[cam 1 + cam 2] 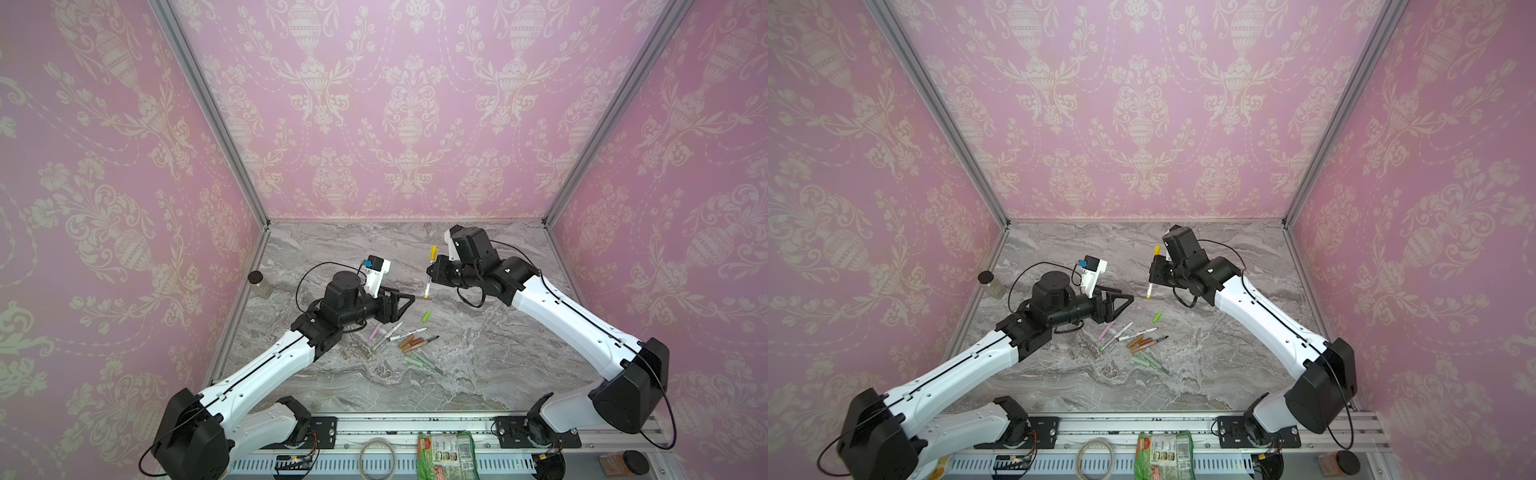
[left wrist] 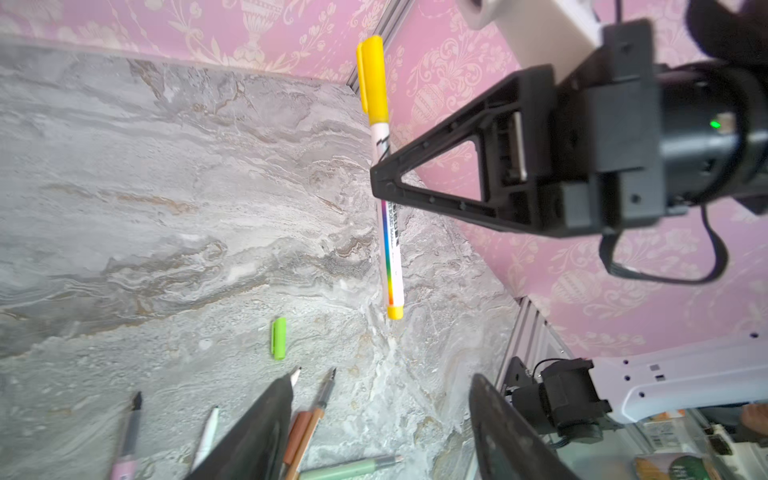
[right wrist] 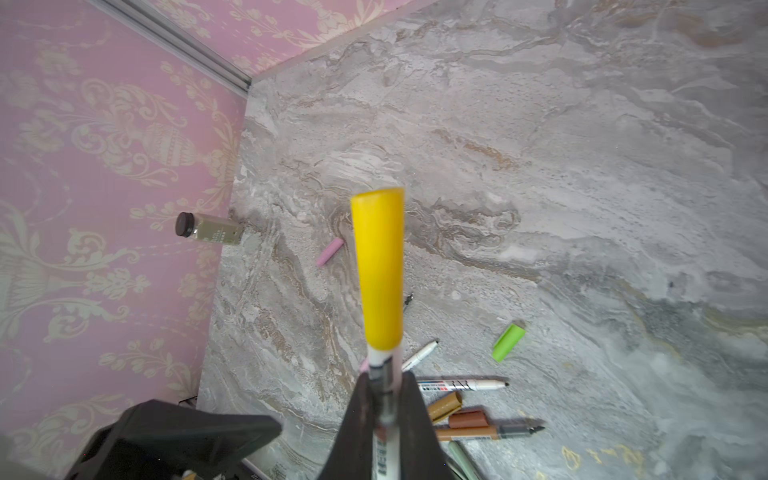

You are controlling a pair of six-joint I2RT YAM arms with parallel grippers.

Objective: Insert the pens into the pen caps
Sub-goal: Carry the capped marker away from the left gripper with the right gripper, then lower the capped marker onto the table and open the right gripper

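Above the marble table (image 1: 478, 353), the right pincer (image 3: 384, 384) clamps one pen (image 2: 392, 249) upright with its yellow cap (image 2: 374, 79) seated. Other pens (image 1: 409, 333) lie uncapped below, near a green cap (image 1: 426, 317), so most of the job looks undone. The left wrist view shows plainly that the left pincer (image 2: 380, 380) is spread empty.

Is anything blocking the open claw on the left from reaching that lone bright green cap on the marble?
Nothing visible does. The left gripper stands open near the bright green cap, with only open air between them. The yellow-capped pen, clamped in the right gripper, hangs off to the side, not between them.
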